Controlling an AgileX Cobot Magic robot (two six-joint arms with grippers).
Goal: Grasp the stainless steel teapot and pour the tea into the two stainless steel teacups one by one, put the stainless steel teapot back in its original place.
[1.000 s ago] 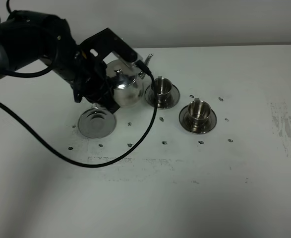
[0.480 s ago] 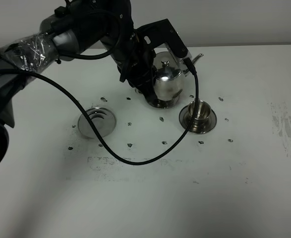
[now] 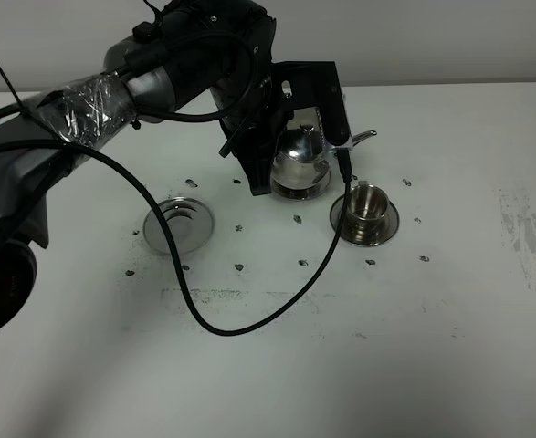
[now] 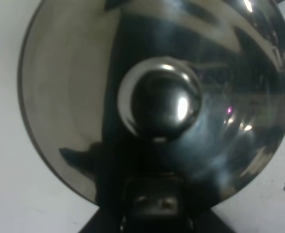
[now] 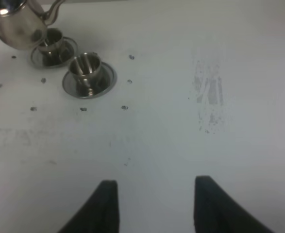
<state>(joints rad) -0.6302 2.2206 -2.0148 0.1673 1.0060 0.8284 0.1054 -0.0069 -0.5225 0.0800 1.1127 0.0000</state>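
Note:
My left gripper is shut on the stainless steel teapot by its handle side and holds it over the far teacup, which it hides in the high view; only that cup's saucer shows. The spout points right, above and behind the near teacup on its saucer. The left wrist view is filled by the teapot's lid and knob. The right wrist view shows the teapot, the far teacup and the near teacup. The teapot's saucer lies bare at the left. My right gripper is open over bare table. No tea is visible.
A black cable loops from the left arm across the table in front of the saucers. Small dark marks dot the white table around the cups. A scuffed patch lies at the right.
My left arm has carried the teapot rightward, from beside its own saucer to over the far teacup, and the spout now reaches toward the near teacup. The cups have not moved.

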